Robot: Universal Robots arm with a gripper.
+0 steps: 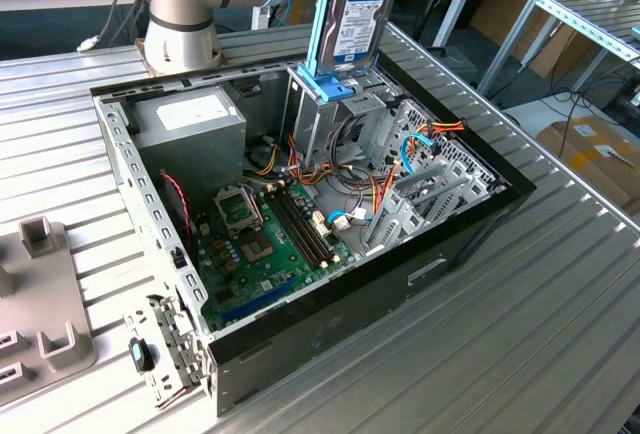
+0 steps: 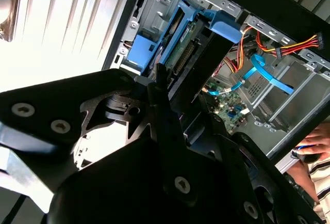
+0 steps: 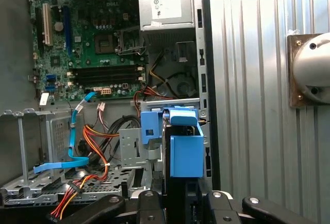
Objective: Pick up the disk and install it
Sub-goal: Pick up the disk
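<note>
Already picked up: gripper (image 3: 180,203) jaws clamped on the disk (image 1: 355,19), upright just above drive cage (image 1: 308,122); not yet seated.

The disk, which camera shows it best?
The exterior view: the disk stands upright over the cage, label face showing. Both wrist views catch it end-on, mostly its blue frame.

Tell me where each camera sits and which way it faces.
Exterior view: off the arm, looking down on the open computer case; arm base shows.
First wrist view: on the arm, looking along the gripper into the case.
Second wrist view: on the arm, past the gripper's body into the case.
All three share the blue-framed disk.
</note>
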